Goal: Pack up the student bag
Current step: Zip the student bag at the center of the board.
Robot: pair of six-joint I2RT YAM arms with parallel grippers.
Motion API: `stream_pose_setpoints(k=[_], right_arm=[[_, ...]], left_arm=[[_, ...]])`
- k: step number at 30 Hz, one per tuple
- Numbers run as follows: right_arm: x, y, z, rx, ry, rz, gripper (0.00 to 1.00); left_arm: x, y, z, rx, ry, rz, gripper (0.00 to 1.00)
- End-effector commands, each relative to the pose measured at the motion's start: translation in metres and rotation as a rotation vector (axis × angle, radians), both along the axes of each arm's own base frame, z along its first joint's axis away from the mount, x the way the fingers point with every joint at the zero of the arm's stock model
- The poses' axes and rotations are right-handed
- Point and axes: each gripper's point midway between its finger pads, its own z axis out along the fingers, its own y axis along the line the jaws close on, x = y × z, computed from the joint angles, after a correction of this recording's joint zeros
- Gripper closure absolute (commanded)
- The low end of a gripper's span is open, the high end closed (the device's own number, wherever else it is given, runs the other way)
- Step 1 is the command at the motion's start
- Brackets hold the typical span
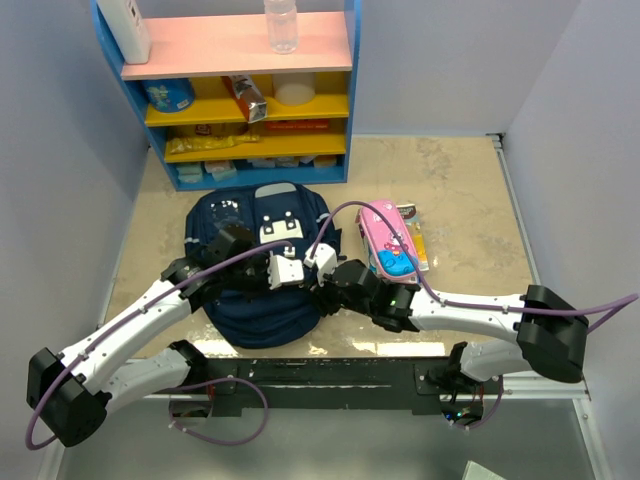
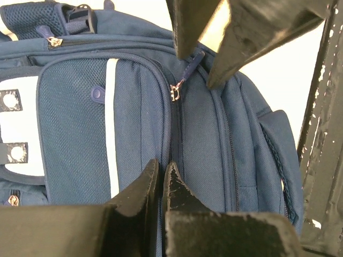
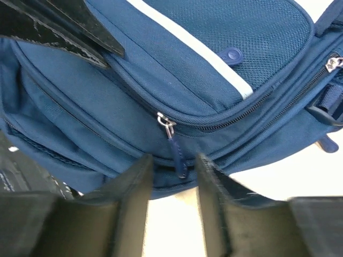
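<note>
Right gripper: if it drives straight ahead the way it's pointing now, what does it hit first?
The dark blue zip pull on the student bag. It hangs right in line with the right gripper, its lower end between the parted jaws. The bag's fabric seems to lie just behind the pull, though depth is hard to judge.

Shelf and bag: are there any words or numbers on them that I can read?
Nothing can be read for sure.
Red strip on the shelf: print too blurred.
Blue tin, snack packet: too small.
Pink pencil case: pictures, no clear letters.
Student bag, white patch: dark marks, no words.
</note>
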Motion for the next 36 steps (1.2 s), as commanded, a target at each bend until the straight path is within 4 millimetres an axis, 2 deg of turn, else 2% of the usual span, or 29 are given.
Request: stream_pose_setpoints(k=[1, 3, 6, 8, 13, 20, 29, 36], right_arm=[[0.001, 0.011, 0.007, 0.064, -0.004, 0.001, 0.73], [0.002, 0.011, 0.003, 0.060, 0.003, -0.009, 0.79], [0.004, 0.011, 0.002, 0.056, 0.003, -0.021, 0.96], [0.005, 0.009, 0.003, 0.055, -0.004, -0.032, 1.00], [0.015, -0.006, 0.004, 0.055, -0.012, -0.094, 1.00], [0.044, -0.041, 0.003, 0.028, 0.003, -0.218, 1.00], [0.057, -0.053, 0.003, -0.002, 0.018, -0.271, 1.00], [0.077, -0.049, 0.004, -0.020, 0.011, -0.267, 1.00]], left_arm=[[0.014, -0.021, 0.047, -0.123, -0.094, -0.020, 1.00], [0.015, -0.021, 0.047, -0.121, -0.098, -0.021, 1.00], [0.016, -0.021, 0.048, -0.119, -0.099, -0.021, 1.00], [0.016, -0.022, 0.049, -0.123, -0.099, -0.022, 1.00], [0.012, -0.022, 0.047, -0.123, -0.090, -0.040, 1.00], [0.009, -0.017, 0.041, -0.099, -0.097, -0.054, 1.00], [0.007, -0.015, 0.038, -0.080, -0.107, -0.076, 1.00], [-0.013, -0.014, 0.029, -0.062, -0.061, -0.181, 1.00]])
